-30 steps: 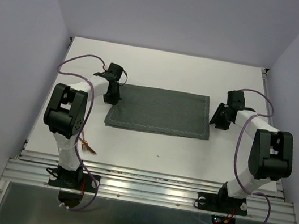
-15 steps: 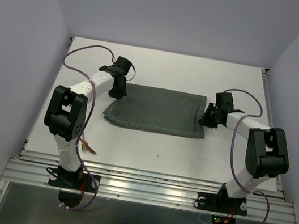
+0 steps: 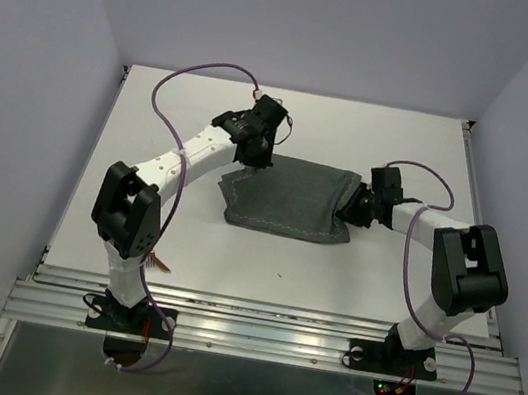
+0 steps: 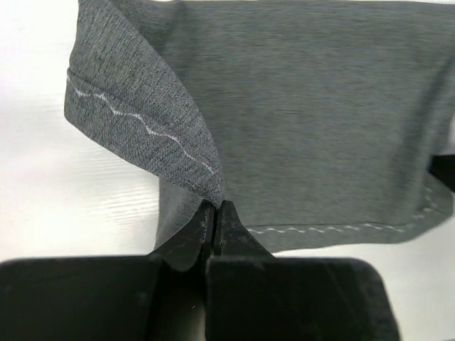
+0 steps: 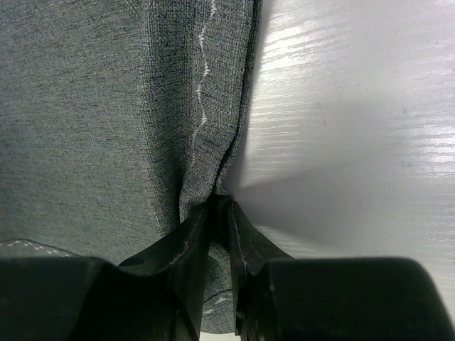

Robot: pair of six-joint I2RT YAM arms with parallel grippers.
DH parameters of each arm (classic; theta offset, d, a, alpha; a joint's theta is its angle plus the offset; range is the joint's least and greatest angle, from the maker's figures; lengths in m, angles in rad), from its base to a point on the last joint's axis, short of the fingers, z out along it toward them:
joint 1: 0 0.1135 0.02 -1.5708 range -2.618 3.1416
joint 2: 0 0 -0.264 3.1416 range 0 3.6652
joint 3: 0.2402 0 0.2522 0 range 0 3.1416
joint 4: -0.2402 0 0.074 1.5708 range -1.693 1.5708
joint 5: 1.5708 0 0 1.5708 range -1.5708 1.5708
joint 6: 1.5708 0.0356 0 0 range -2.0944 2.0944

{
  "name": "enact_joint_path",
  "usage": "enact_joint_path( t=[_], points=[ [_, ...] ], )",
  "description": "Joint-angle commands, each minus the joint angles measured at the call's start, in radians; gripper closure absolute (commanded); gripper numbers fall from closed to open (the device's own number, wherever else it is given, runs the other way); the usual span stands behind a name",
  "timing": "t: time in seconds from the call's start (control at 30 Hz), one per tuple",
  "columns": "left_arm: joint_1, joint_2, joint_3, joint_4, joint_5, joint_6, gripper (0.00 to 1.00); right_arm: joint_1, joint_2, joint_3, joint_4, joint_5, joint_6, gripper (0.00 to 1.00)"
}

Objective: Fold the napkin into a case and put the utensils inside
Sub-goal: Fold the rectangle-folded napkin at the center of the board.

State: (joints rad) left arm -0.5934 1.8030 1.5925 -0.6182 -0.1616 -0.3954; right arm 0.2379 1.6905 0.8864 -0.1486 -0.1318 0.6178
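Centrally on the worktop (image 3: 382, 278), napkin (image 3: 289, 202) lying bunched and partly folded, left gripper (image 4: 215, 209) pinching its left hem – corner curling up off the surface, right gripper (image 5: 219, 206) pinching the right hem, utensils (image 3: 159, 263) sitting well apart by the left arm's (image 3: 128, 221) base.

Napkin (image 3: 289, 202) on table (image 3: 356, 132), utensils (image 3: 158, 263) near-left

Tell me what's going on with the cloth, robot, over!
Left pincer shut on napkin, left edge lifted. Right pincer shut on its right edge. Fork by left arm base, untouched. Nothing on the napkin.
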Motion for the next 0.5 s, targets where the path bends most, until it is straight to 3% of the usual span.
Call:
enact_joint_path(
  t=[0.0, 0.47],
  points=[
    [-0.054, 0.022, 0.095, -0.028, 0.011, -0.028, 1.0, 0.012, 0.009, -0.049, -0.048, 0.023, 0.005, 0.78],
    [-0.169, 0.22, 0.343, -0.068, 0.082, -0.025, 1.0, 0.012, -0.023, -0.092, -0.06, 0.06, -0.006, 0.77]
  ],
)
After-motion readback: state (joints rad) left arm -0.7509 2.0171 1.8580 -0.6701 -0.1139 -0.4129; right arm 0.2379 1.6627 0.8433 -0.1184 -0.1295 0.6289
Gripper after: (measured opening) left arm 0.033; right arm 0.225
